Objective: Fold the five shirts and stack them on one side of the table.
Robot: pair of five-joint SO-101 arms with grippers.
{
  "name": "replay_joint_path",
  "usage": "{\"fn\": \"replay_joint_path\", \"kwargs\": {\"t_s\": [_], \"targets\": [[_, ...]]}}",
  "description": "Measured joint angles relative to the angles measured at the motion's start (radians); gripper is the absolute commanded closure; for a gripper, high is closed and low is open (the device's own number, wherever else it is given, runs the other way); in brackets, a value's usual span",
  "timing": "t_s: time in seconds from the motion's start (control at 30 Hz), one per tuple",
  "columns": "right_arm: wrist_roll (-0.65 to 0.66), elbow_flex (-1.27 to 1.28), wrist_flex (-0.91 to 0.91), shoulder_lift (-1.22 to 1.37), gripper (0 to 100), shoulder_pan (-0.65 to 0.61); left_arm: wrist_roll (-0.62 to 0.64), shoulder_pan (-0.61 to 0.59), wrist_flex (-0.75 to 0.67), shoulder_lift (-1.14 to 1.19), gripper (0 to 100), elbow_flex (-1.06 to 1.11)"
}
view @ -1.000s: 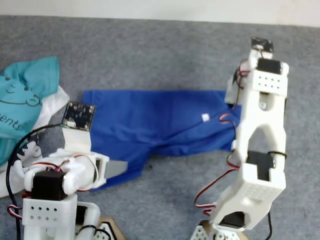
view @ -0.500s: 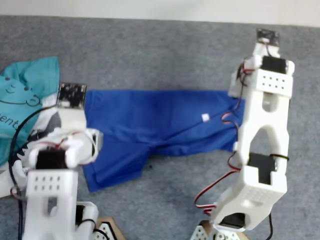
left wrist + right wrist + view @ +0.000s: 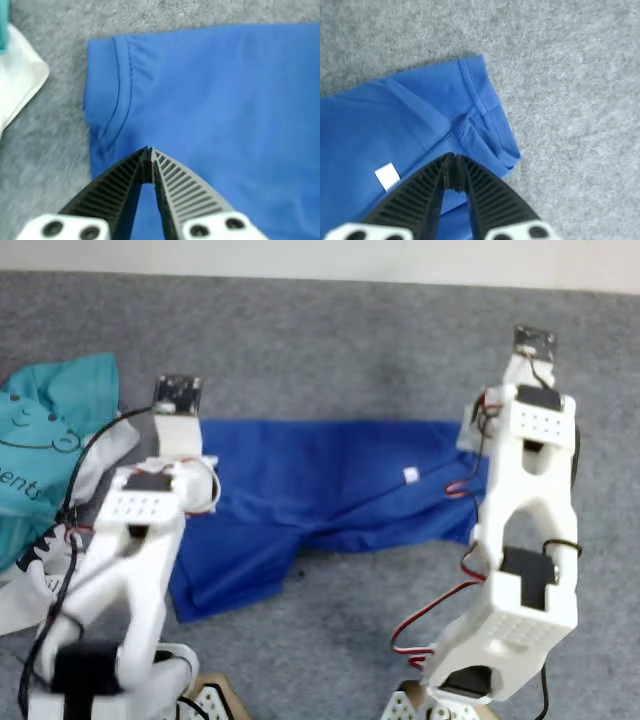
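Blue shirt spread across the grey table, an arm over each end.

The table point(image 3: 330, 340) carries the blue shirt point(image 3: 330, 490) flat across its middle, one sleeve end to each side. The right arm point(image 3: 525, 530) stands over the shirt's right end and the left arm point(image 3: 130, 570) over its left end. Just beside the left end, a teal shirt point(image 3: 50, 440) lies crumpled on a white shirt point(image 3: 112, 443) at the table's edge. The left gripper point(image 3: 149, 157) sits above the blue cloth near the sleeve seam, its fingers pressed together. The right gripper point(image 3: 452, 164) is over the other sleeve, near a small bunched fold, fingers likewise closed tip to tip. Whether either pair has cloth caught between them cannot be told. A small white tag point(image 3: 387, 176) lies on the blue cloth just beside the right gripper.
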Motion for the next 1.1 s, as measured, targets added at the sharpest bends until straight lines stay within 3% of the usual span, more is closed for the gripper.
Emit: {"fn": "replay_joint_path", "kwargs": {"t_s": [0.17,0.3,0.47,0.73,1.1], "targets": [[0.129,0.028,0.129,0.0,99.2,0.0,-0.002,-0.018,-0.057,0.215,99,-0.112],[0.146,0.028,0.199,0.0,97.5,0.031,0.0,-0.068,-0.063,0.356,99,-0.242],[0.166,0.071,0.239,-0.006,84.8,0.068,0.0,-0.08,-0.063,0.506,99,-0.385],[0.239,0.245,0.261,-0.152,85.0,0.083,0.0,-0.084,-0.063,0.644,99,-0.552],[0.255,0.718,-0.18,-0.276,85.3,0.069,0.0,-0.087,-0.057,0.649,99,-0.56]]}}
